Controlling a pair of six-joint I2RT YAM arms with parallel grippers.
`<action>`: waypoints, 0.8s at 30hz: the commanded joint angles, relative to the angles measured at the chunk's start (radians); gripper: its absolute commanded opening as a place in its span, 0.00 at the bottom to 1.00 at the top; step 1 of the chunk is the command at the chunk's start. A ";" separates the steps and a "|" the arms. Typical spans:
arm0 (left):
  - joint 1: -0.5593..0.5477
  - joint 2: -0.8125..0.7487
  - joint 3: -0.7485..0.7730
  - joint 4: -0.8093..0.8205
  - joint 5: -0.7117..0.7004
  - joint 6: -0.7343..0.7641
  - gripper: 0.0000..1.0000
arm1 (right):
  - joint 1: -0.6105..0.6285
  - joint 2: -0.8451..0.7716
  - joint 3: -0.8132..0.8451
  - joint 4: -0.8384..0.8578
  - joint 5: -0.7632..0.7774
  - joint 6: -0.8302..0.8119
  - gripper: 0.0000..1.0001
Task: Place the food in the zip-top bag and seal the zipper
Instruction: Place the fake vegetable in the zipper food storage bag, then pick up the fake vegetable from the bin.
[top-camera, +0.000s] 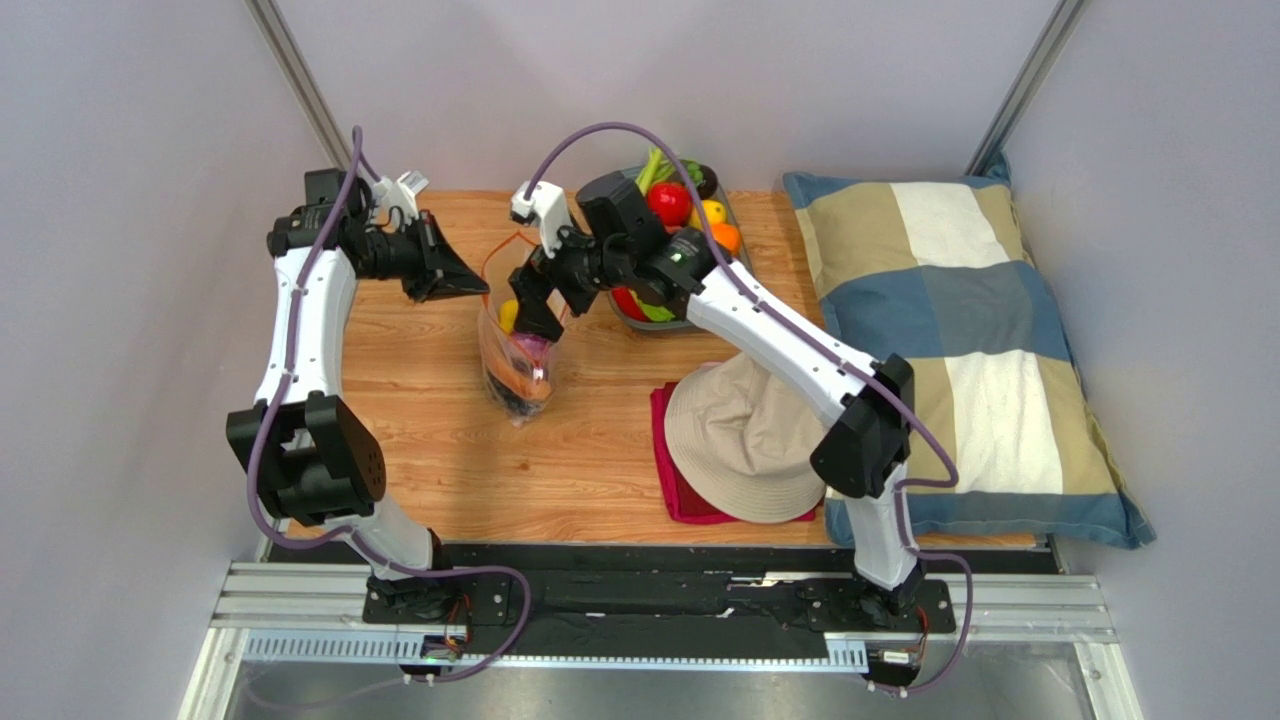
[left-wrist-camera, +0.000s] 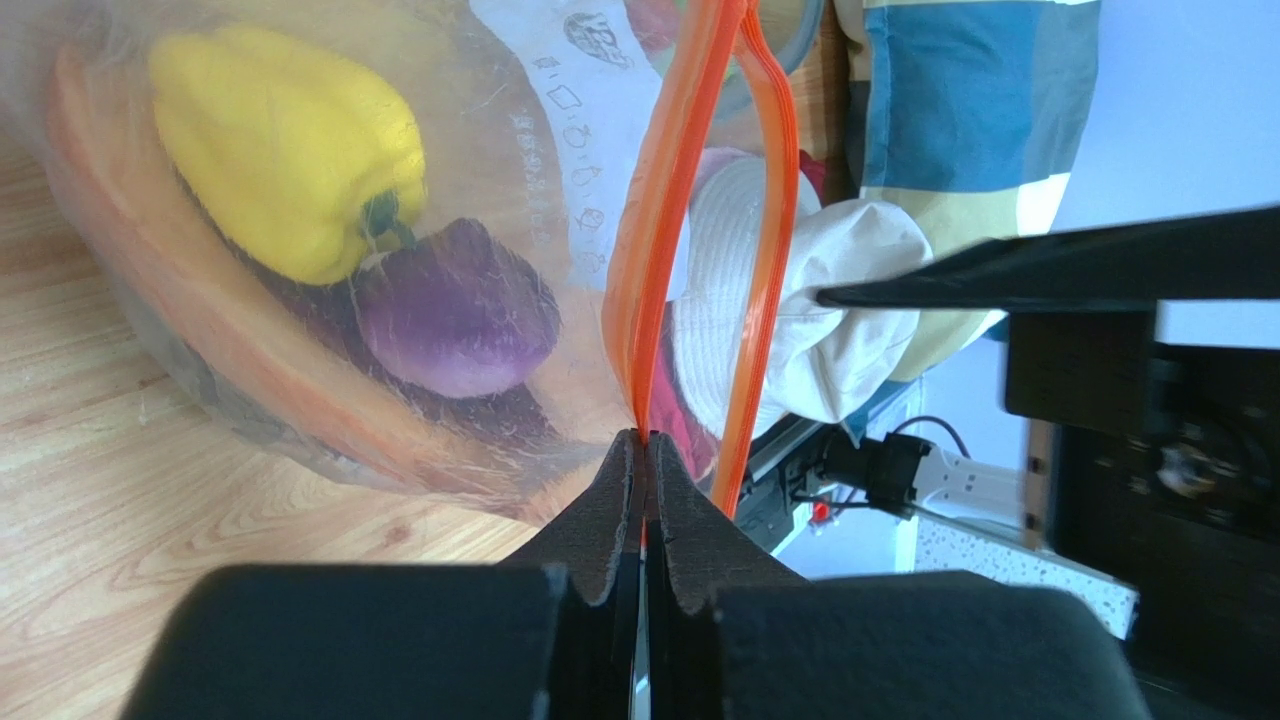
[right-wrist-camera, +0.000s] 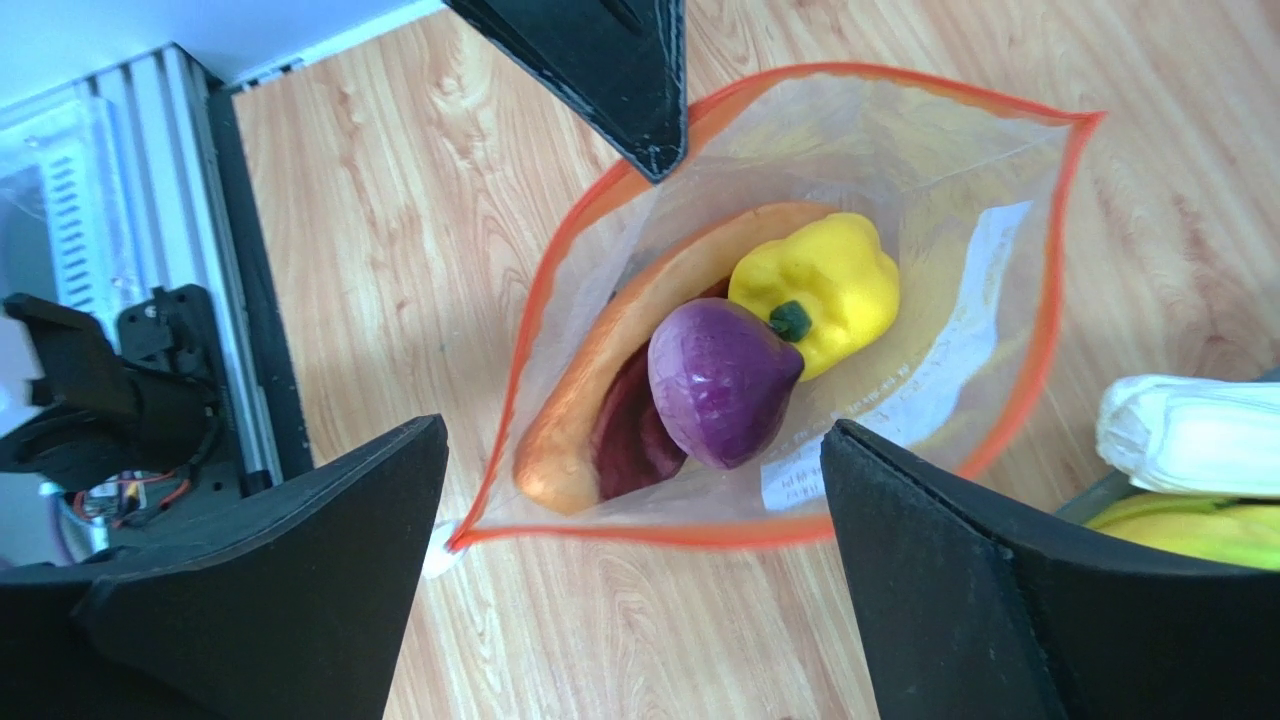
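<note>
The clear zip-top bag (top-camera: 519, 360) stands on the wooden table with its mouth open upward. Its orange zipper (right-wrist-camera: 526, 345) rings the opening. Inside lie pieces of food: a yellow pepper (right-wrist-camera: 827, 285), a purple onion (right-wrist-camera: 721, 383), a long orange root (right-wrist-camera: 594, 405) and something dark red beneath. My left gripper (left-wrist-camera: 648, 444) is shut on the zipper edge (left-wrist-camera: 676, 195) at the bag's left side and holds it up. My right gripper (right-wrist-camera: 634, 438) hangs open just above the mouth, nothing between its fingers (right-wrist-camera: 301, 570).
A grey bowl (top-camera: 643, 318) with more food, red, orange and green, sits behind the bag. A beige hat (top-camera: 744, 435) lies on a red cloth (top-camera: 670, 488) to the right. A checked pillow (top-camera: 962, 330) fills the right side.
</note>
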 joint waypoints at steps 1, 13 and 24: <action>-0.001 -0.051 0.000 0.019 0.021 0.010 0.00 | -0.058 -0.143 -0.018 0.003 -0.028 0.033 1.00; -0.001 -0.048 -0.001 0.022 0.022 0.012 0.00 | -0.382 -0.117 -0.101 -0.131 0.092 -0.054 0.97; -0.003 -0.026 0.017 0.020 0.022 0.009 0.00 | -0.451 0.044 -0.021 -0.188 0.086 -0.191 0.93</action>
